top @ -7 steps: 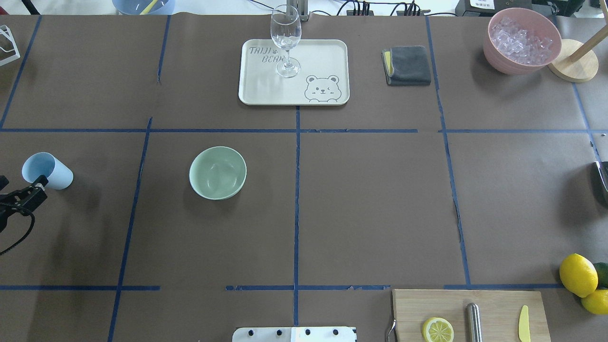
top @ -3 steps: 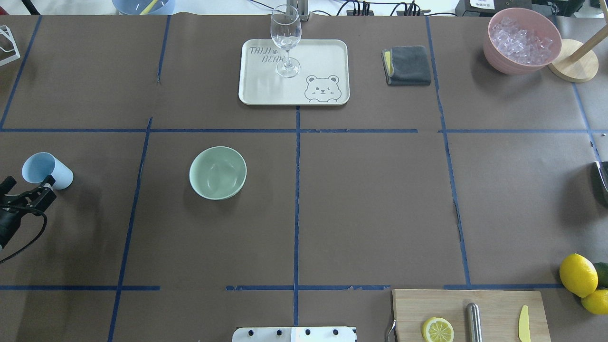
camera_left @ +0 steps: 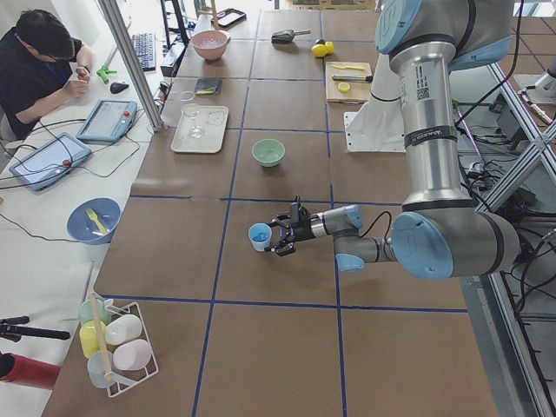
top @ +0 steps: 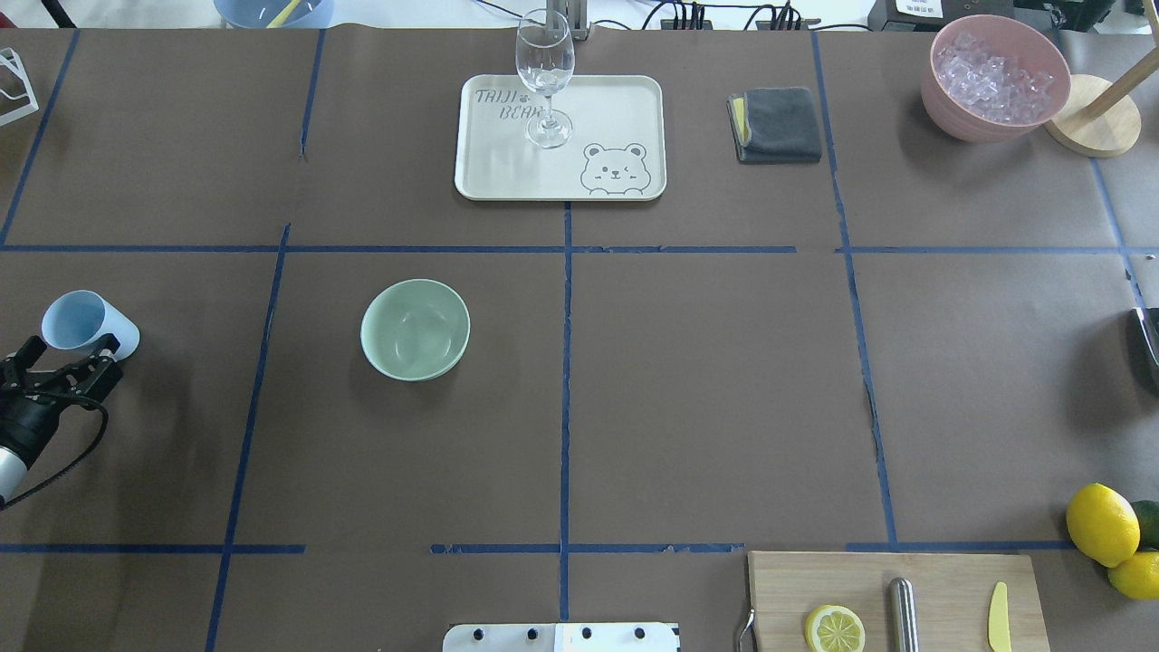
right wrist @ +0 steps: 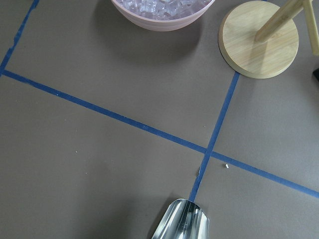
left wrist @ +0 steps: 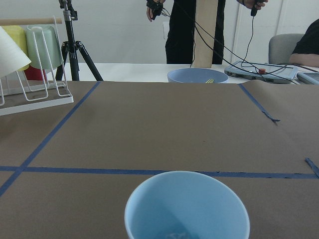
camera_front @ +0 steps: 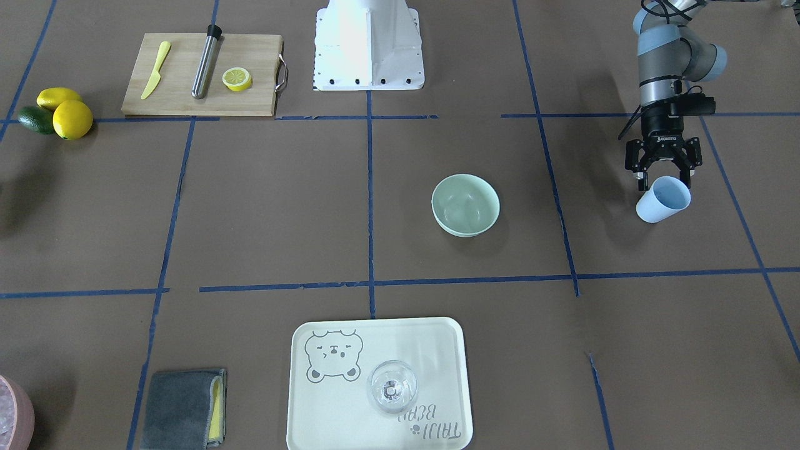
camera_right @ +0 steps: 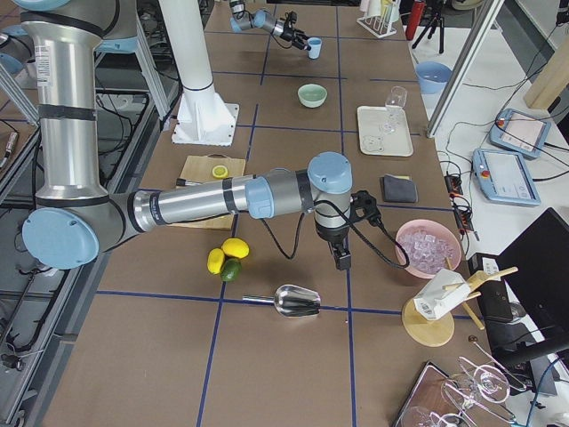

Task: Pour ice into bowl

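Left gripper (top: 72,349): fingers apart, one on each side of the blue cup's (top: 86,319) rim; can't tell if they touch. Cup count: 1, upright on the table at the far left edge. The wrist view shows faint glossy bits at the cup bottom, cut off by the frame.

Bowl (top: 415,329): round, pale mint green, matte, mouth up, sitting apart from the cup to its right. Count: 1.

Tray (top: 625,109) at the far centre: 1, with 1 wine glass (top: 545,77) standing on it. Folded grey cloth (top: 777,124) to its right: 1.

Ice (top: 994,77): small clear glossy cubes heaped in the pink container (top: 951,113) at the far right corner, too many to count.

Near right: cutting board (top: 942,580) with 1 lemon half (top: 834,628), 1 metal cylinder, 1 yellow knife. Beside it 2 whole lemons and 1 dark green fruit.

Right gripper (camera_right: 342,261): hangs over the table between the pink container and the metal scoop (camera_right: 298,301). Can't tell whether its fingers are apart or together.
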Robot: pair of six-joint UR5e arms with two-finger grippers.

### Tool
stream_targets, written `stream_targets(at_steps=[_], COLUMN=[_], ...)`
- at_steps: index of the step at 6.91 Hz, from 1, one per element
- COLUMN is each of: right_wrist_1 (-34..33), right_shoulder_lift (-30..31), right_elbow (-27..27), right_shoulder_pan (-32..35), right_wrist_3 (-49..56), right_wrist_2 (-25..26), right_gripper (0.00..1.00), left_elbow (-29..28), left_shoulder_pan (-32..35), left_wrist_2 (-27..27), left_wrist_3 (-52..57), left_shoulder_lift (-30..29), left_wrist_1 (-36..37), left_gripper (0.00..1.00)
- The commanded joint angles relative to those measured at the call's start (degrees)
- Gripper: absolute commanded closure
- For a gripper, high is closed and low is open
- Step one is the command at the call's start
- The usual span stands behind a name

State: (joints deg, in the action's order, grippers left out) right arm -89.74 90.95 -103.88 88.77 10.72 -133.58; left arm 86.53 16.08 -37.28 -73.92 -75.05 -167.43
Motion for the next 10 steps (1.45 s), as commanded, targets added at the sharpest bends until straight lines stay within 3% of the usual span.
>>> stream_targets(at_steps=[1,10], right_wrist_1=[0.00,0.00], right_shoulder_lift=[0.02,-0.15], right_elbow=[0.00,0.00], right_shoulder_pan=[0.00,0.00], right_wrist_3=[0.00,0.00], right_wrist_2=[0.07,0.25], right_gripper=[0.00,0.00], left_elbow=[-3.11,-6.90], left_shoulder_pan=[0.09,3.25], left_wrist_2=[-0.08,-0.52], left_wrist_3=[2.02,1.76], left_shoulder_lift=[-3.86,-6.95], left_wrist_1=[0.00,0.00], left_gripper=[0.00,0.01])
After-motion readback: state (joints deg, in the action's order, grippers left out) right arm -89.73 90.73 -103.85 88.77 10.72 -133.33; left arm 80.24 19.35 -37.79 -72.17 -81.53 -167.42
